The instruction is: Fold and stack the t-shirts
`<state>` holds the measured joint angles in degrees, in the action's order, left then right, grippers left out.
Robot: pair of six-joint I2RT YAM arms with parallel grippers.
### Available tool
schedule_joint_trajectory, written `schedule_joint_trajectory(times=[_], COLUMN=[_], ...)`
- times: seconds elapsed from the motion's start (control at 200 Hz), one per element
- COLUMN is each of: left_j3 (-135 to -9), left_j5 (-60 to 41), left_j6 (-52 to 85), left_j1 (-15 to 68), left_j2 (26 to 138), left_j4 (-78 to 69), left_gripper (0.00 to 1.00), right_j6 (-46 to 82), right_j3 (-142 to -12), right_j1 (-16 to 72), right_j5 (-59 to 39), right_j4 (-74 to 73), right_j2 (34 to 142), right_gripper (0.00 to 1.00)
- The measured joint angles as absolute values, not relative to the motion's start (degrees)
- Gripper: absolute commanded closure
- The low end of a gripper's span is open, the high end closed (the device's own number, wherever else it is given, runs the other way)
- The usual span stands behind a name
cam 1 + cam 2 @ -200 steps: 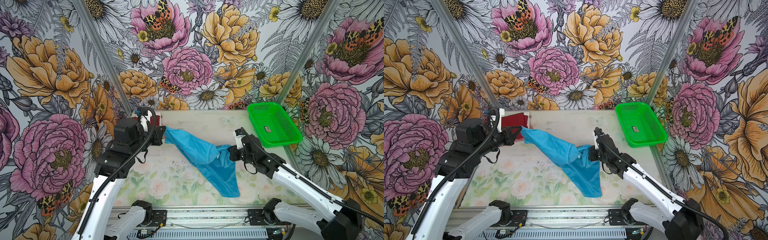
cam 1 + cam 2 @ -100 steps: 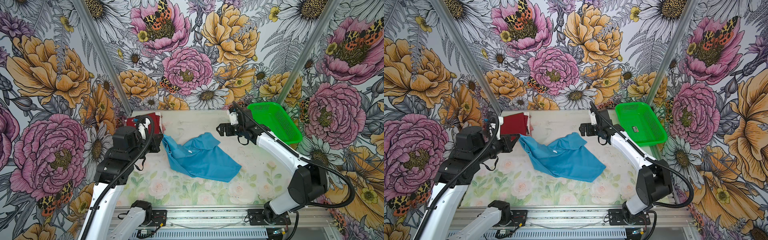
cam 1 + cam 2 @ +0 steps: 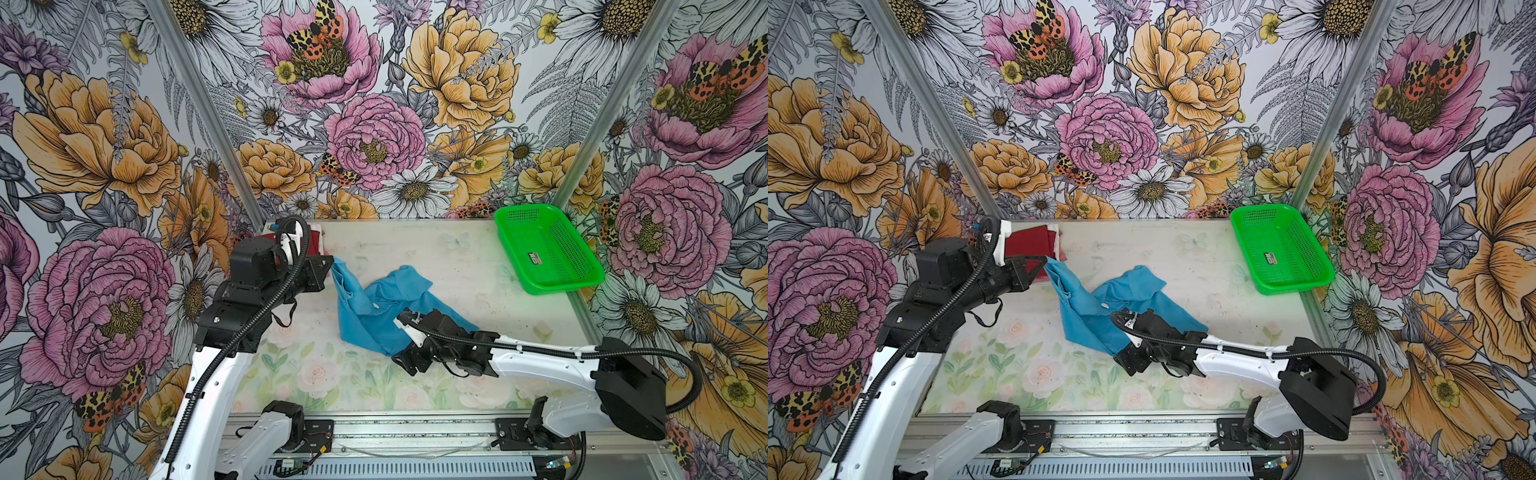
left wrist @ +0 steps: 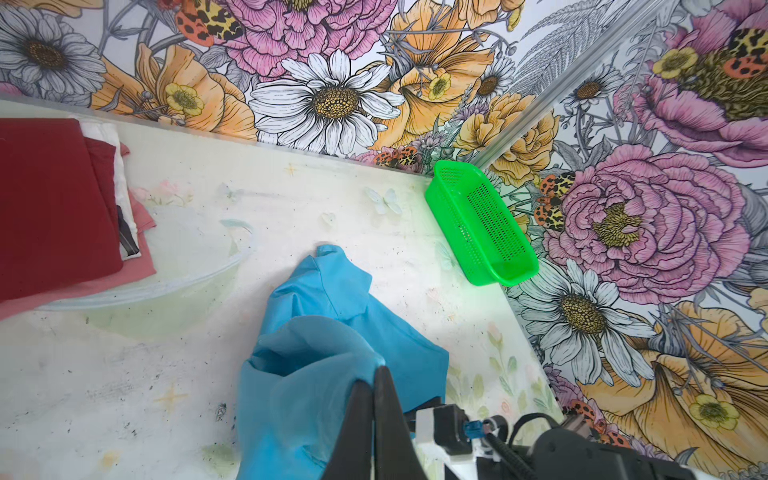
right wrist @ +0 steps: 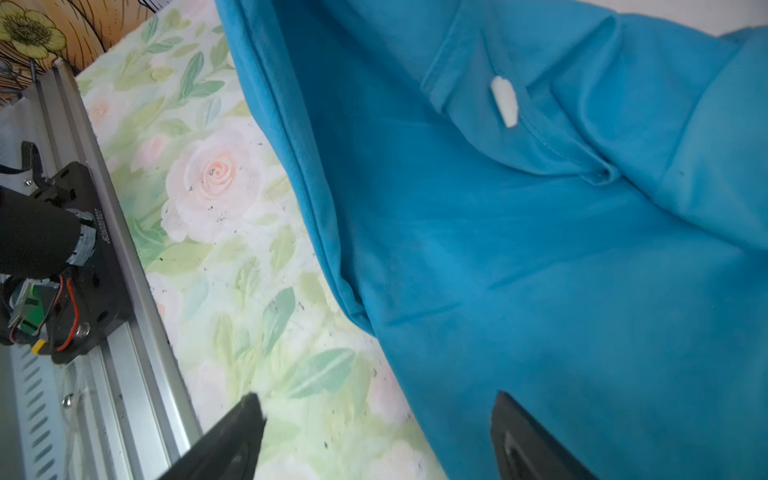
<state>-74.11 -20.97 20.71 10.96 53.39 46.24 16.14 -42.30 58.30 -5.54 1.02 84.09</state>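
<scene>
**Blue shirt** [image 3: 374,307], crumpled and partly lifted, lies mid-table [image 3: 316,374] between the two arms in both top views.

**Left gripper** [image 4: 376,372]: the fingers are pressed together and pinch a raised corner of the blue shirt. From that corner the cloth drapes down to the table.

**Right gripper** [image 5: 376,397]: the fingers are spread wide and hold nothing. One finger [image 5: 232,436] is over the bare table and the other is over the near edge of the cloth. It cannot be told whether either touches the surface.

**Tag** [image 5: 505,102]: white, at the collar seam of the blue shirt, facing up.

**Red shirt** [image 3: 1027,247]: folded flat in the back left corner, just behind the left gripper. It tops a stack — white [image 4: 104,133] and pink [image 4: 137,266] layers show at its edges. The lifted corner of the blue shirt hangs just beside this stack.

**Basket** [image 3: 561,286]: green and perforated, in the back right corner, tilted against the wall and well apart from the blue shirt.
</scene>
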Motion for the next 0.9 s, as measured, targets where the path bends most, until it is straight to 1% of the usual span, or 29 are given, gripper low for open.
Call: schedule_joint_trajectory(times=[0.085,0.145,0.155,0.16,0.17,0.18,0.185,0.195,0.21,0.215,0.22,0.225,0.245,0.255,0.275,0.295,0.36,0.43,0.535,0.6,0.66,0.75,0.801,0.866,0.881,0.896,0.901], left_j3=[-75.11,-75.88,-76.01,-76.05,-76.18,-76.29,-76.34,-76.44,-76.58,-76.64,-76.66,-76.71,-76.86,-76.95,-77.1,-77.23,-77.8,-78.46,-79.53,-80.47,-81.36,-81.73,-81.78,-82.41,-82.63,-82.89,-83.0], left_j5=[-21.61,-22.02,-22.11,-22.15,-22.2,-22.26,-22.31,-22.41,-22.46,-22.55,-22.59,-22.61,-22.63,-22.74,-22.9,-23.03,-23.46,-23.7,-23.75,-23.88,-24.12,-24.97,-25.56,-26.46,-26.5,-26.57,-26.59], left_j6=[21.08,21.12,21.12,21.15,21.17,21.23,21.23,21.26,21.28,21.28,21.28,21.28,21.3,21.3,21.3,21.3,21.3,21.3,21.3,21.3,21.3,22.04,22.61,23.68,23.68,23.9,23.92], left_j1=[10.96,10.92,10.9,10.9,10.87,10.81,10.81,10.76,10.66,10.63,10.61,10.59,10.5,10.44,10.24,10.11,9.47,8.51,7.25,6.96,6.94,6.94,6.94,7.01,7.01,7.03,7.03], left_j2=[53.45,53.52,53.52,53.52,53.52,53.52,53.52,53.52,53.52,53.52,53.52,53.52,53.52,53.52,53.52,53.52,53.78,54.28,55.61,56.93,58.43,60.49,61.58,63.55,64.05,64.49,64.71], left_j4=[46.13,46.09,46.09,46.06,46.06,46.06,46.06,46.06,46.06,46.06,46.06,46.06,46.04,46.06,46.04,46.06,46.06,46.06,46.06,46.06,45.98,44.66,43.44,42.28,42.04,41.71,41.54], left_gripper=[1.0,1.0,1.0,1.0,1.0,1.0,1.0,1.0,1.0,1.0,1.0,1.0,1.0,1.0,1.0,1.0,1.0,1.0,1.0,1.0,1.0,1.0,1.0,1.0,1.0,1.0,1.0], right_j6=[16.01,15.94,16.14,16.16,15.84,15.9,16.05,16.19,15.64,15.9,16.01,16.19,15.86,15.92,15.97,16.03,16.05,16.53,16.58,16.49,16.16,14.31,12.69,9.98,9.3,8.71,8.58], right_j3=[-43.88,-45.84,-46.09,-46.33,-46.7,-47.07,-47.18,-47.51,-47.97,-48.16,-48.27,-48.47,-48.99,-49.17,-49.41,-49.52,-49.39,-48.12,-45.93,-45.32,-45.1,-45.41,-46.83,-51.44,-52.93,-55.0,-55.44], right_j1=[59.48,60.03,60.05,60.05,60.12,60.18,60.18,60.18,60.2,60.2,60.2,60.2,60.2,60.2,60.2,60.2,60.23,60.36,60.05,58.02,53.23,42.35,36.58,31.51,30.74,29.87,29.74], right_j5=[-5.19,-5.04,-5.04,-4.91,-4.93,-4.97,-5.02,-4.89,-4.95,-5.02,-5.04,-4.95,-4.99,-4.97,-4.89,-4.91,-4.1,-1.72,3.16,5.26,6.09,6.24,5.87,3.7,2.98,2.15,2.02], right_j4=[-5.1,-8.34,-8.6,-8.95,-9.37,-9.74,-9.82,-10.2,-10.61,-10.81,-10.94,-11.16,-11.73,-12.03,-12.4,-12.82,-13.15,-12.16,-5.48,-0.71,3.18,7.49,9.89,13.28,13.93,15.18,15.35], right_j2=[90.35,94.65,95.02,95.46,96.09,96.71,96.88,97.36,98.0,98.3,98.45,98.72,99.37,99.68,99.92,100.05,99.37,96.4,87.33,80.68,74.61,67.4,65.87,66.78,67.53,68.36,68.53], right_gripper=[0.22,0.3,0.32,0.35,0.37,0.43,0.43,0.46,0.52,0.56,0.61,0.61,0.72,0.75,0.9,1.0,1.0,1.0,1.0,1.0,1.0,1.0,1.0,1.0,0.97,0.92,0.89])
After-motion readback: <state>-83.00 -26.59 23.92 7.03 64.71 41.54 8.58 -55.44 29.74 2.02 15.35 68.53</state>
